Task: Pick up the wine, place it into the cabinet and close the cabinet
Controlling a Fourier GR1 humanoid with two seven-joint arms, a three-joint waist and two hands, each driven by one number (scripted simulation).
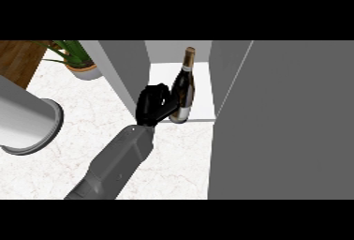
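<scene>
The cabinet [276,140] filled the right half of the view, its big grey door [290,122] swung open toward the camera, left wall [128,75] grey, inner floor white. The marble counter [69,140] lay below and left. A large white cylinder [27,124] stuck in from the left edge. A potted plant [79,61] stood at top left, near a strip of wood surface.

One grey forearm rose from the lower edge, ending in the hand [153,105]; which side it belonged to couldn't be confirmed, most likely the left. Its black fingers were curled beside the lower body of the wine [183,84], touching it or nearly so. Whether they were wrapped round it or already letting go, can't tell. No other hand was in view.

The wine was upright at the cabinet's front lip, base over the edge; whether still held or already set down, can't tell.

Risks, as a judgement: the bottle was so near the lip that, if set down there, a finger catching it on withdrawal could tip it out onto the counter. Closing the door might also clip it if it isn't deep enough inside.

The bottle carried a pale lower label and a gold neck foil; no text was readable.
</scene>
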